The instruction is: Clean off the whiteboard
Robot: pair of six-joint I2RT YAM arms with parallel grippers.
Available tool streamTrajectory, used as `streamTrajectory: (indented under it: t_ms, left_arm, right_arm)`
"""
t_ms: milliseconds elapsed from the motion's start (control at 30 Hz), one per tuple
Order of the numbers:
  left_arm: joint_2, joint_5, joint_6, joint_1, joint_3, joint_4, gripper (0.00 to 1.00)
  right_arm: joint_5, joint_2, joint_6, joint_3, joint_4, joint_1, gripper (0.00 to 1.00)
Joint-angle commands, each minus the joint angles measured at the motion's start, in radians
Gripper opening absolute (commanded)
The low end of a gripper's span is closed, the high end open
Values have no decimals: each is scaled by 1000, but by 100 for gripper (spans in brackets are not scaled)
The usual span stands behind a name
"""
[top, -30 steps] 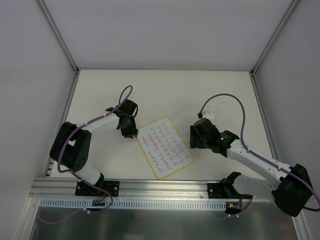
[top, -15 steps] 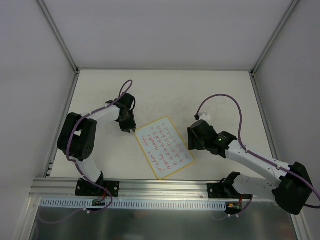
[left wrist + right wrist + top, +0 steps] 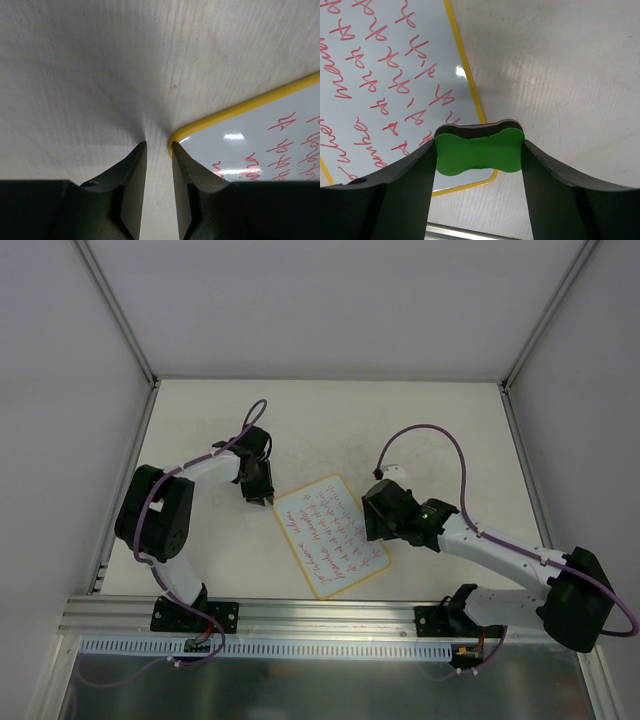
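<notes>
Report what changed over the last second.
The right gripper, shut on the green eraser, slid left toward the whiteboard and its right edge. The left gripper shifted slightly farther up the table beside the board's corner as its arm folded upward. Nothing was picked up or released. The whiteboard stayed put, its red writing unwiped.

The only writing you have is red scrawl across the whiteboard point(image 3: 331, 536), toward six o'clock on the table point(image 3: 330, 420); none of it reads.
</notes>
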Motion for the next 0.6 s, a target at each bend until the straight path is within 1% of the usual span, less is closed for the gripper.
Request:
streamTrajectory:
  t_ms: [0, 267, 433, 567]
  left_arm:
    - [-45, 48, 30, -10, -12, -13, 27]
    - [-58, 78, 60, -19, 8, -2, 27]
    - [-32, 74, 67, -21, 9, -2, 28]
    - [-3, 44, 62, -21, 5, 0, 24]
  right_arm:
    - [40, 5, 3, 42, -1, 16, 39]
    - [26, 6, 9, 38, 1, 22, 40]
    - [20, 24, 9, 51, 1, 34, 40]
    - [26, 38, 9, 62, 1, 45, 40]
